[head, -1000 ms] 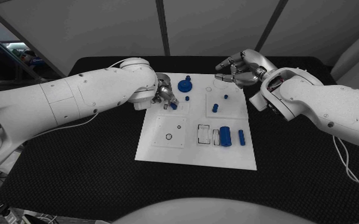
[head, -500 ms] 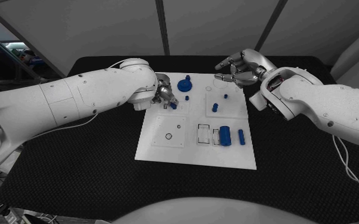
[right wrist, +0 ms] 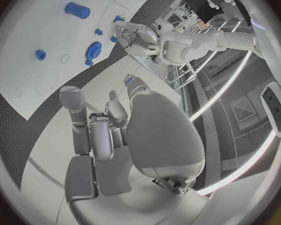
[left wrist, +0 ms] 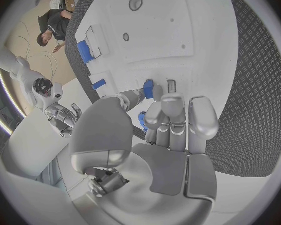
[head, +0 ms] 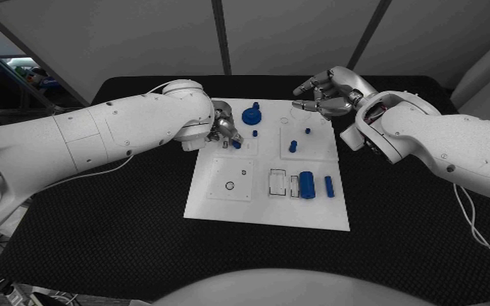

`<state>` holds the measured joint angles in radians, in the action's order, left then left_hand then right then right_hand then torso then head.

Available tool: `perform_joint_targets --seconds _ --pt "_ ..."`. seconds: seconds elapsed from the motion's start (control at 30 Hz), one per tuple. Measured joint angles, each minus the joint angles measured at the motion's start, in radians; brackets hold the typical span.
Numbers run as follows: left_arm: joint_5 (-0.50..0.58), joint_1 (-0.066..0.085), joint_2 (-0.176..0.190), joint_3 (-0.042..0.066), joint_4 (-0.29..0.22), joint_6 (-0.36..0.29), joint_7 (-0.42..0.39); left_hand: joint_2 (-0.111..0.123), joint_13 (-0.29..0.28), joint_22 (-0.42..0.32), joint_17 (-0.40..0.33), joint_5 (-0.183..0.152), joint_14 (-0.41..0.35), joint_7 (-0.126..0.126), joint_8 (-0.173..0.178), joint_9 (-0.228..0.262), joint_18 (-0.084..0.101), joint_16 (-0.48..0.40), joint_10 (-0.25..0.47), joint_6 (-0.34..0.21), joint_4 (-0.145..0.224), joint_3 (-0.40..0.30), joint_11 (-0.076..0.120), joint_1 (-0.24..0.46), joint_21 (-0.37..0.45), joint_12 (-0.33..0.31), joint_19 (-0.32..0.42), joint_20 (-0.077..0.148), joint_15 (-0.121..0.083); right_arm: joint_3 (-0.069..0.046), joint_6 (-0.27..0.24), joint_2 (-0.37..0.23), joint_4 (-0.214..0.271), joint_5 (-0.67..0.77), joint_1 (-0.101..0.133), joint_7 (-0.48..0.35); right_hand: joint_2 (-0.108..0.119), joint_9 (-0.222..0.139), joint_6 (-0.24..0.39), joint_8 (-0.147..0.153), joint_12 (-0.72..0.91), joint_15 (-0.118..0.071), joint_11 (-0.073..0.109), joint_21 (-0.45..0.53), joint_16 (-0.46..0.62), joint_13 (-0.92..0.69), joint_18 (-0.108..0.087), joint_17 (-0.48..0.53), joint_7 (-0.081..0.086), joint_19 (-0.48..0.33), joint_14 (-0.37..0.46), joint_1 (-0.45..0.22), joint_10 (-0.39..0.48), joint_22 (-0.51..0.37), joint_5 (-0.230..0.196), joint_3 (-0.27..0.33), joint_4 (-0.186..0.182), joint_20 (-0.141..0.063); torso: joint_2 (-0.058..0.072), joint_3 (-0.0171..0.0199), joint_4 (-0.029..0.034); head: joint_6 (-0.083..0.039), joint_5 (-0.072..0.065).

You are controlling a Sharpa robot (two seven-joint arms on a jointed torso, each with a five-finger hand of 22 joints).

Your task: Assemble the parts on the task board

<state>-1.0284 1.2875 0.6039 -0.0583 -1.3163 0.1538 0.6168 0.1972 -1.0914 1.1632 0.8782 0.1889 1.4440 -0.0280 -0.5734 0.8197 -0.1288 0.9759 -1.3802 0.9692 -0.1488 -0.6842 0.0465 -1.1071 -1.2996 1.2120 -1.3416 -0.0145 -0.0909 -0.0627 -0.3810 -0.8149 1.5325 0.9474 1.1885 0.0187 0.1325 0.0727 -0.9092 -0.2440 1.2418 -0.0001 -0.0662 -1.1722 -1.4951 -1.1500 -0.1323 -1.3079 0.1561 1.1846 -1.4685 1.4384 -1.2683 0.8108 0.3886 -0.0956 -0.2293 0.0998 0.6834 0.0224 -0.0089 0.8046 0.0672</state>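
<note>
Little had moved over the last second: both hands kept their places, the left hand's small blue piece shifting only slightly above the task board. Nearest the robot, the black desk (head: 112,249) carried the white task board (head: 268,214), whose near half bore a small ring mark, a rectangular outline, a thick blue cylinder (head: 307,185) lying on its side and a slimmer blue peg (head: 328,186) just beside it. Farther up the board stood a short blue peg (head: 293,146) and a smaller blue stud (head: 307,131). At the board's far left part the left hand (head: 224,130) hung low over the plate, its fingers (left wrist: 172,116) drawn close together and pinching a small blue part (left wrist: 148,89); whether that part touched the board could not be told. Just beyond it lay a round blue gear-like disc (head: 251,115) with a small blue knob next to it. At the far right corner the right hand (head: 328,95) hovered above the board's edge, fingers (right wrist: 73,110) loosely curled and apart, holding nothing.
</note>
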Motion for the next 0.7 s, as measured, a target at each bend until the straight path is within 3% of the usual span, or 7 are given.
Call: perform_joint_targets --seconds 0.23,0.7 --pt "-0.004 -0.001 0.000 0.000 0.000 0.003 0.000 0.003 -0.006 0.012 0.001 0.000 0.004 0.012 -0.008 0.002 0.000 0.000 -0.009 0.012 0.013 -0.001 0.009 0.024 -0.009 0.007 -0.007 0.000 -0.004 0.000 0.002 0.000 -0.001 0.000 0.000 0.000 0.000 0.000 0.000 0.000 0.000 0.000 0.000 0.000 0.000 0.000 0.000 0.000 0.000 0.000 0.000 0.000 0.000 0.000 0.000 0.000 0.000 0.000 0.000 0.0000 0.0000 0.001 -0.001" --pt "-0.006 -0.001 -0.001 0.000 0.002 0.007 -0.002 -0.001 -0.018 0.030 0.003 -0.001 0.004 0.026 -0.013 -0.002 0.000 0.000 -0.016 0.033 0.084 -0.006 0.016 0.072 -0.015 0.016 -0.016 0.009 -0.011 0.000 0.004 -0.002 -0.001 0.000 0.000 0.000 0.000 0.000 0.000 0.000 0.000 0.000 0.000 0.000 0.000 0.000 0.000 0.000 0.000 0.000 0.000 0.000 0.000 0.000 0.000 0.000 0.000 0.000 0.001 0.0001 0.0000 0.004 -0.003"
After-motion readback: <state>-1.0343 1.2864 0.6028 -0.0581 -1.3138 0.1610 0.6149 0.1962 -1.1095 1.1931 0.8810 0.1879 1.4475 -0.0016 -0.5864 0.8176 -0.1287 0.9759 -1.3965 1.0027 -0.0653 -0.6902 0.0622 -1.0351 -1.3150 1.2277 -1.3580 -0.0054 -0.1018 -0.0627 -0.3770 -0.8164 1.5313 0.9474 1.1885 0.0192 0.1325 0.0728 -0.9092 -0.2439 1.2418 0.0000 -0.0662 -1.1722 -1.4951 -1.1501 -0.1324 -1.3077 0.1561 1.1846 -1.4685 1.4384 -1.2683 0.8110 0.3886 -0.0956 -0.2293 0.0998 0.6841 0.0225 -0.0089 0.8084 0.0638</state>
